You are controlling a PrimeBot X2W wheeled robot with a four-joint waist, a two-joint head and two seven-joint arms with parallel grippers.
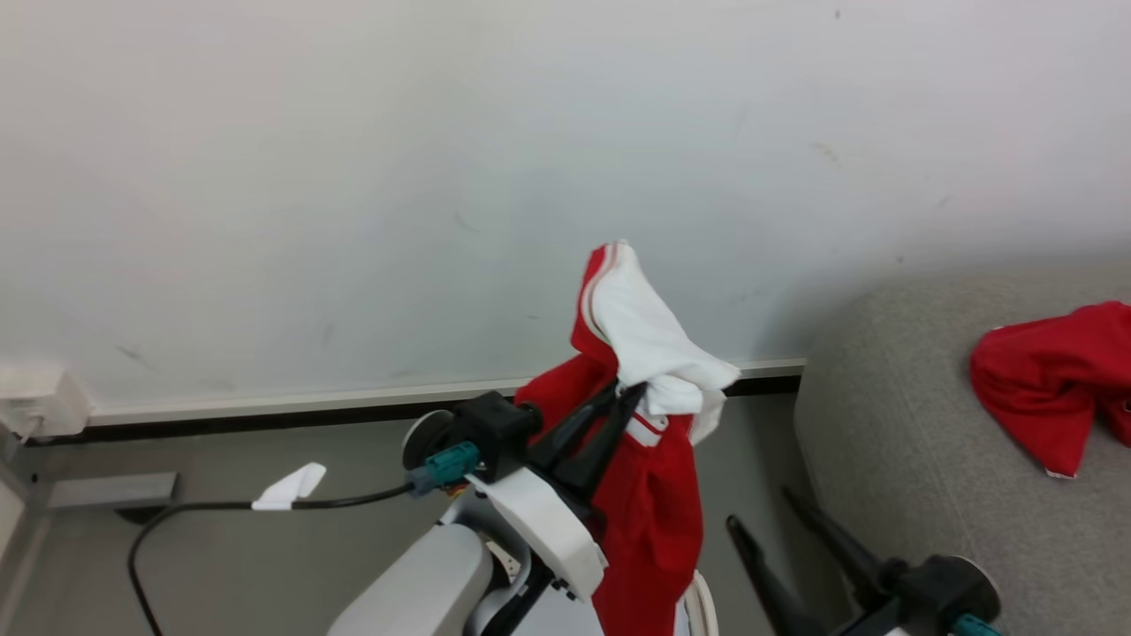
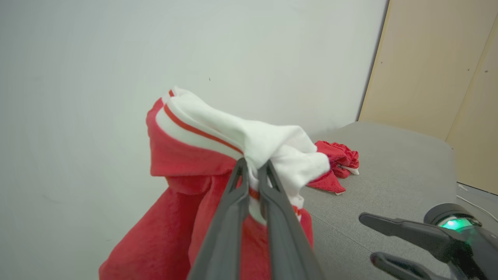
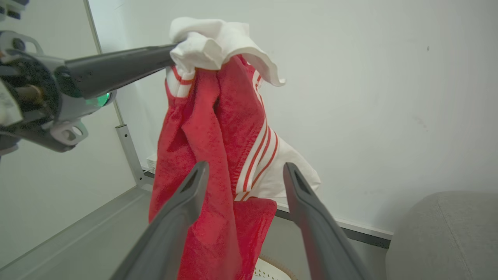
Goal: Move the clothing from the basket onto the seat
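left gripper [image 1: 632,389] clenched on striped garment [image 1: 649,495] | right gripper [image 1: 760,508] released, near right | red garment [image 1: 1051,380] on seat [image 1: 928,495], right | wall [image 1: 353,177] far

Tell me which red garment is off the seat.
The red-and-white striped garment: it hangs from the left gripper, whose fingers pinch its white cuff. The plain red garment lies on the grey seat.

The light grey sofa [image 1: 892,459] carries 1 bright red garment [image 1: 1047,380], bunched up with a little white trim showing, lying toward the wall [image 1: 442,177] side. It stands on grey floor [image 1: 265,574].
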